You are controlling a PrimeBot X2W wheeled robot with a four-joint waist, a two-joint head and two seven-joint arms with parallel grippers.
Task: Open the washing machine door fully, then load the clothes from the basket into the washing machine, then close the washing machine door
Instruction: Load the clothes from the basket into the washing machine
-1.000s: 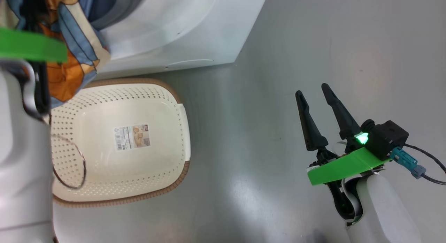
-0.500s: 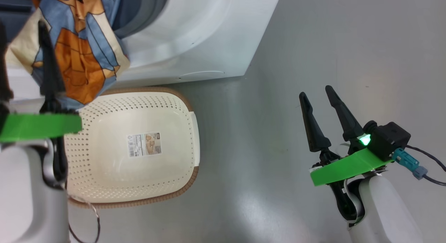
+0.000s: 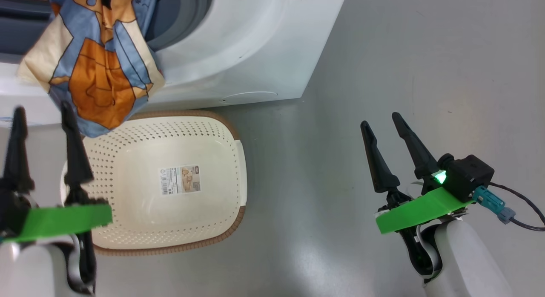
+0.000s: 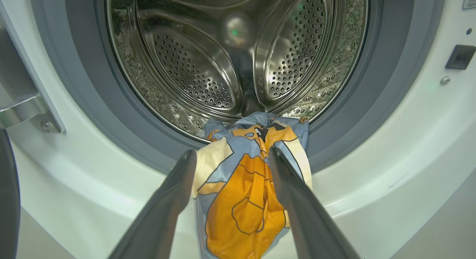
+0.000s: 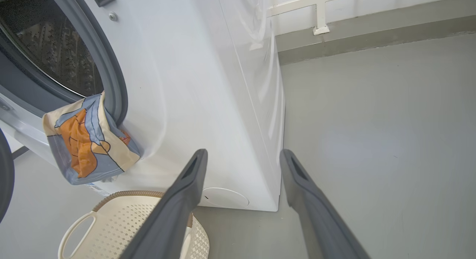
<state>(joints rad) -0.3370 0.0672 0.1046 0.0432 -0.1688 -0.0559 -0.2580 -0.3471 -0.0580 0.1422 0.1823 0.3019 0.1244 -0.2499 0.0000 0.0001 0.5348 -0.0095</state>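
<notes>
The washing machine [image 3: 255, 45] ran off the head view's top edge, and the washing machine door [image 4: 7, 199] showed as a dark sliver at the left wrist view's edge. The clothes [image 3: 98, 71] were cut off at the top of the head view, and I couldn't tell how much lay inside the drum [image 4: 193, 77]. The basket [image 3: 183, 113] sat partly behind the blurred left tool [image 3: 42, 108], and its label [image 3: 181, 180] was too small to read.

The washing machine [image 3: 255, 45] is white and front-loading, and stands at the far left. Its door [image 4: 6, 199] is swung open; only a dark rim edge shows at the left. The steel perforated drum [image 4: 208, 65] is ringed by a grey-blue gasket [image 4: 93, 114]. The clothes [image 3: 98, 71], blue with orange and cream print, lie half inside the drum mouth, the rest hanging over the gasket down the front. The cream perforated basket [image 3: 230, 160] sits upright on the floor just before the machine, with a paper label [image 3: 179, 180] on its bottom.
</notes>
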